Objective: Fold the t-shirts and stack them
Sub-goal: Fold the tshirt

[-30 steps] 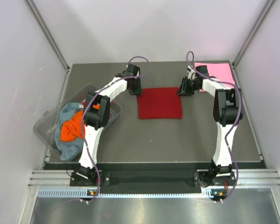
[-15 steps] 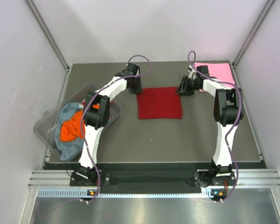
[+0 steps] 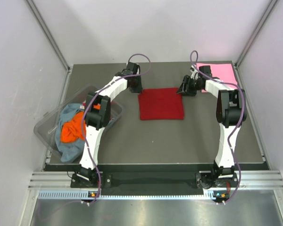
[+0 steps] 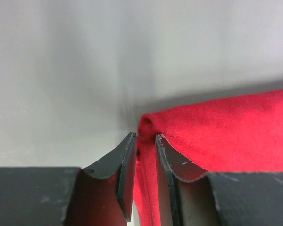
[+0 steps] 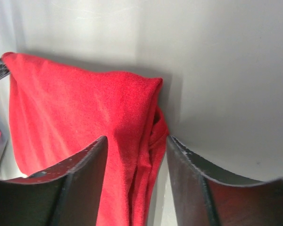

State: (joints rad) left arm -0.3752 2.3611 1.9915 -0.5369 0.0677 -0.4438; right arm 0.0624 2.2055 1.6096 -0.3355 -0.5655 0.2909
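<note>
Dark red t-shirt (image 3: 161,104): plain soft cloth, folded to a neat rectangle, flat on middle of counter (image 3: 179,141). Left fingers (image 4: 125,165) at its far left corner, narrowly parted, red cloth in the gap; grip unclear. Right fingers (image 5: 80,174) wide apart, straddling the far right corner, holding nothing.

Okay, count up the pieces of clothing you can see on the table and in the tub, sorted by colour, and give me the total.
dark red shirt: 1, folded, mid-table
pink shirt: 1, far right corner
orange shirt: 1, in the clear tub
grey-blue shirt: 1, in the same tub
red piece: 1, in the same tub
Total: 5 in view; the heap in the tub may hide more.
</note>
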